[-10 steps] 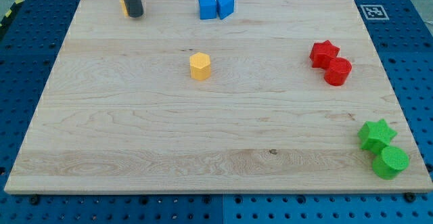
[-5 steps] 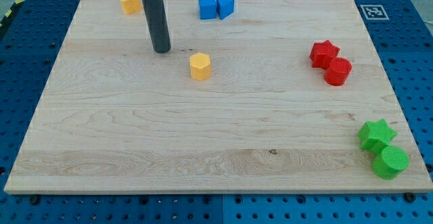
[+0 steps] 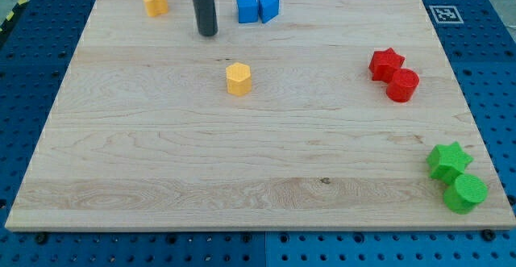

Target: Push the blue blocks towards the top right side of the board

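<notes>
Near the frame's top centre, two touching blue blocks (image 3: 257, 8) sit right of our tip (image 3: 208, 33), a fingerless rod; we should push rightward, level with them.

My tip (image 3: 208, 34) now nearer blue blocks (image 3: 257, 8)

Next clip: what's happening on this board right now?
A single arm with a dark rod is working a wooden board. My tip sits to the view's left of the two blue blocks, apart from them and slightly lower, so the push toward the top right has not begun. The blue pair touch each other near the top edge. Two yellow blocks, two red and two green lie elsewhere, untouched.
</notes>
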